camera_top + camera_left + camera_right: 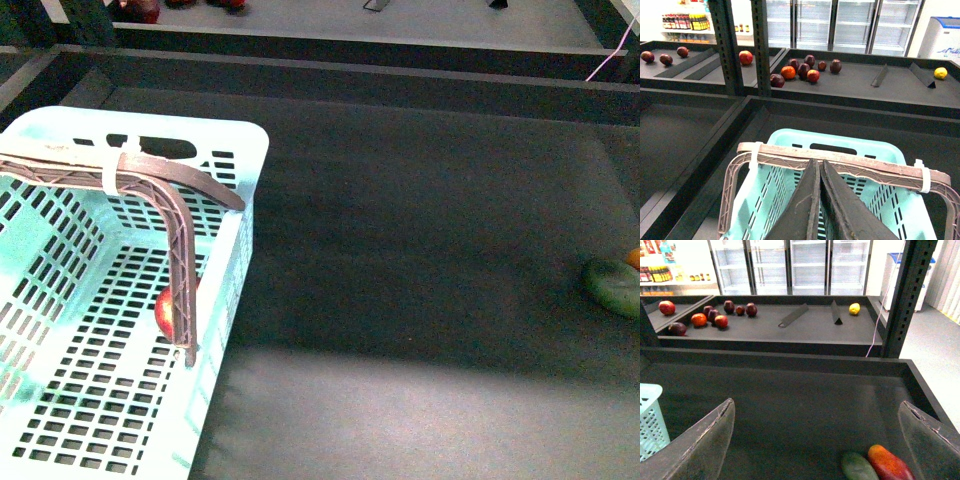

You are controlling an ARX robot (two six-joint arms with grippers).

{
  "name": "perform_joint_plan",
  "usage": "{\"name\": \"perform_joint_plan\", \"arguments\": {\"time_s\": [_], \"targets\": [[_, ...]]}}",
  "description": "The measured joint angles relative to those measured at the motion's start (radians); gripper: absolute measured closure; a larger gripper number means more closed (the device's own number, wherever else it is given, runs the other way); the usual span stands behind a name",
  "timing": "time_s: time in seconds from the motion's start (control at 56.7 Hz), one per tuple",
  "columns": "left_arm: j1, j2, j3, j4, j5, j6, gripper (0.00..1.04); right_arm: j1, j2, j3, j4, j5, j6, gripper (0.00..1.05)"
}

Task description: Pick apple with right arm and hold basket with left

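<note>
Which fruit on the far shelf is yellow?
The lone yellow fruit at the shelf's far right end, past the two dark dividers. The clustered fruits at the other end are red, orange or dark purple.

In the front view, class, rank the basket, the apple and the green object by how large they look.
1. Basket, by far the largest.
2. Green object, cut off by the frame edge.
3. Apple, mostly hidden behind the handle, so its rank below the green object is unsure.

Left gripper (818,200) jaws pressed together; right gripper (817,440) jaws spread wide.
</note>
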Motion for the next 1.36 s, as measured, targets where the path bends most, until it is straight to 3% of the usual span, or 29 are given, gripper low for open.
{"name": "perform_joint_plan", "arguments": {"time_s": [0.529,0.635,0.706,1.058,1.358], "targets": [[0.000,-0.024,0.000,-0.009,0.000,-0.001,1.01,0.000,0.000,0.000,0.000,0.000,0.000,0.09],[0.000,-0.024,0.000,-0.009,0.000,0.000,0.84,0.000,0.000,0.000,0.000,0.000,0.000,0.09],[0.000,-0.024,0.000,-0.009,0.000,0.000,0.66,0.000,0.000,0.000,0.000,0.000,0.000,0.09],[0.000,-0.024,0.000,-0.009,0.000,0.000,0.06,0.000,0.000,0.000,0.000,0.000,0.000,0.09],[0.000,-0.024,0.000,-0.009,0.000,0.002,0.07,0.000,0.000,0.000,0.000,0.000,0.000,0.09]]}}
